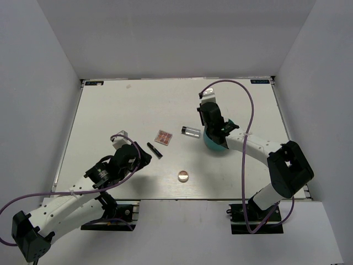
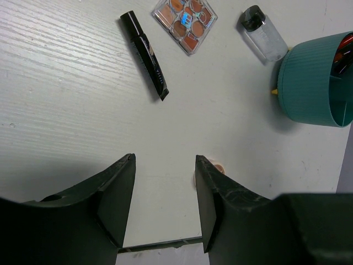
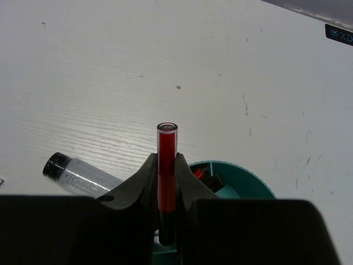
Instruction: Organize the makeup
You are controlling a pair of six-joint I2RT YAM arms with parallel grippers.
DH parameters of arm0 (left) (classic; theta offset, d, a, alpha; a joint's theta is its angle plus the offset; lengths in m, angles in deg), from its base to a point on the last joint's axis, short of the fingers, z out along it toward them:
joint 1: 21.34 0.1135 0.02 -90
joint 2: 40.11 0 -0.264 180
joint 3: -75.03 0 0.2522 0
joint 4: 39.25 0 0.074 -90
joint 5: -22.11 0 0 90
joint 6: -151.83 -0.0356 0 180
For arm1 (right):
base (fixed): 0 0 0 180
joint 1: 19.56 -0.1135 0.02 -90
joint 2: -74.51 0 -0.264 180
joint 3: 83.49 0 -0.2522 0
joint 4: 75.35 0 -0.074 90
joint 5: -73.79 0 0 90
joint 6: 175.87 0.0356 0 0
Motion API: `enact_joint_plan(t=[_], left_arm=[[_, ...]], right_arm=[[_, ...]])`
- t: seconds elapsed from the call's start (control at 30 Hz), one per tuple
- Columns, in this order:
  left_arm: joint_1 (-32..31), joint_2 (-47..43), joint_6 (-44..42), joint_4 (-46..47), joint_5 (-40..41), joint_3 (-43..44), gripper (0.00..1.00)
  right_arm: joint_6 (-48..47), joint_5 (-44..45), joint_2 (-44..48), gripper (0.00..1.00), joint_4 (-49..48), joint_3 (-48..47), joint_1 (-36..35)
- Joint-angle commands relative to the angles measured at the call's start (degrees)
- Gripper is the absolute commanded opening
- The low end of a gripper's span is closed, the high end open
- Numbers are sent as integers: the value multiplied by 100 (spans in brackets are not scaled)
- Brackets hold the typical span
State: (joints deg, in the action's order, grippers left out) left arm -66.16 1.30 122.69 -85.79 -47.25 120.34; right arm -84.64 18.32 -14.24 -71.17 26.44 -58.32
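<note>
- The right gripper has its fingers clamped on a slim red tube. The tube runs lengthwise between them, with its red end sticking out past the fingertips.
- This gripper sits over the far edge of the teal container. A few red and black items stand in one of its compartments, though they are too small to name with any confidence.
- The left gripper hangs low over the table with its fingers apart and nothing between them.
- A black tube lies flat on the table ahead of the left gripper.
- The square palette lies just beyond the black tube, its lid showing orange and brown pans.
- A bottle with a black cap lies on its side between the palette and the teal container, close to the container's wall.
- The round compact lies alone near the front edge of the table, well apart from the other makeup. In the left wrist view only a sliver of it peeks out beside one finger.
</note>
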Motion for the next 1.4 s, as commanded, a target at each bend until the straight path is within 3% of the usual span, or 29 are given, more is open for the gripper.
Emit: enact_joint_plan(t=[0.0, 1.37], left_arm=[[-9, -89, -22, -18, 115, -35, 58], [-9, -89, -13, -19, 142, -53, 57]], right_arm=[[17, 195, 191, 0, -166, 85, -26], [334, -33, 323, 2, 106, 253, 0]])
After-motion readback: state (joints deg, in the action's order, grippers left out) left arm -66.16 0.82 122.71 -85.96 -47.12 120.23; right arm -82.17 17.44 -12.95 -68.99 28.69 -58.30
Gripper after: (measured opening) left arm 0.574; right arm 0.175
